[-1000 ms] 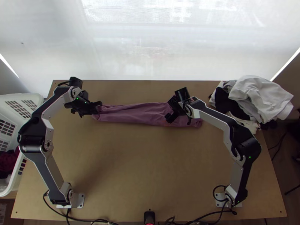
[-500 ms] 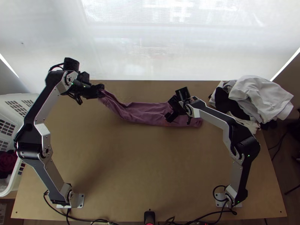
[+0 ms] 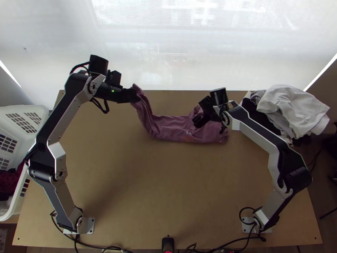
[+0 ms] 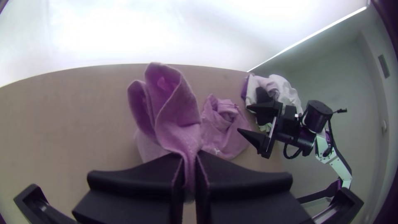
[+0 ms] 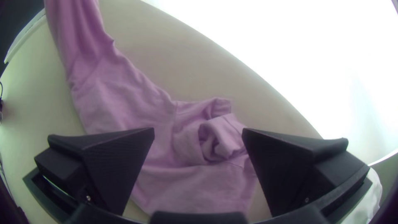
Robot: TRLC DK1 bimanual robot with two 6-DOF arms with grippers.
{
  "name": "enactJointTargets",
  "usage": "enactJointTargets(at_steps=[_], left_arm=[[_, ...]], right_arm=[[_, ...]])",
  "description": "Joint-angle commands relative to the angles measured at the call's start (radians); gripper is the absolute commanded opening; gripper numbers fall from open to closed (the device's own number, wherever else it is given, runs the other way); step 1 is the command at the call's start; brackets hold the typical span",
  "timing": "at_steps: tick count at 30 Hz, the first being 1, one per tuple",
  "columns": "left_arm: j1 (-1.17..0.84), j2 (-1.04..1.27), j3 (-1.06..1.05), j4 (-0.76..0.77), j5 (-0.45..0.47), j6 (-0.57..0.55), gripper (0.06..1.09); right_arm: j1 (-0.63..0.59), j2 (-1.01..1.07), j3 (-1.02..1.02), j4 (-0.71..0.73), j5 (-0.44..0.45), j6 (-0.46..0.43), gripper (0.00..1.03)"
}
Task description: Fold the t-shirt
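Toward the far left of the bench (image 3: pixel 160 189), the left pincer (image 3: pixel 135 96) clamps the raised end of the mauve t-shirt (image 3: pixel 168 127); soft and light, it will likely slump (best gripped through all layers). The rest lies narrow at far centre, the right pincer (image 5: pixel 198 132) parted above its bunched end, a clothes heap (image 3: pixel 290 110) crowding beyond.
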Motion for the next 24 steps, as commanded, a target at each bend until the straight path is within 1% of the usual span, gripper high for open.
enactJointTargets(at_steps=[1, 3, 6, 10, 15, 20, 24], left_arm=[[-0.148, 0.046, 0.096, 0.028, 0.007, -0.009, 0.09], [-0.192, 0.083, 0.147, 0.028, 0.007, -0.014, 0.09], [-0.249, 0.145, 0.218, 0.033, 0.007, -0.051, 0.09], [-0.324, 0.180, 0.221, 0.097, 0.009, -0.100, 0.09], [-0.387, 0.243, 0.225, 0.251, -0.011, -0.161, 0.09], [-0.419, 0.324, 0.233, 0.440, -0.045, -0.204, 0.09], [-0.453, 0.382, 0.259, 0.507, -0.046, -0.227, 0.09]], right_arm=[[-0.084, -0.198, 0.004, -0.074, -0.010, 0.010, 0.98], [-0.114, -0.251, -0.004, -0.105, -0.011, 0.009, 0.98], [-0.163, -0.333, -0.044, -0.134, -0.013, 0.007, 0.98], [-0.226, -0.441, -0.148, -0.145, -0.014, 0.015, 0.98], [-0.266, -0.550, -0.286, -0.156, -0.014, 0.021, 0.98], [-0.289, -0.607, -0.343, -0.180, -0.013, 0.021, 0.98], [-0.297, -0.627, -0.365, -0.194, -0.013, 0.020, 0.98]])
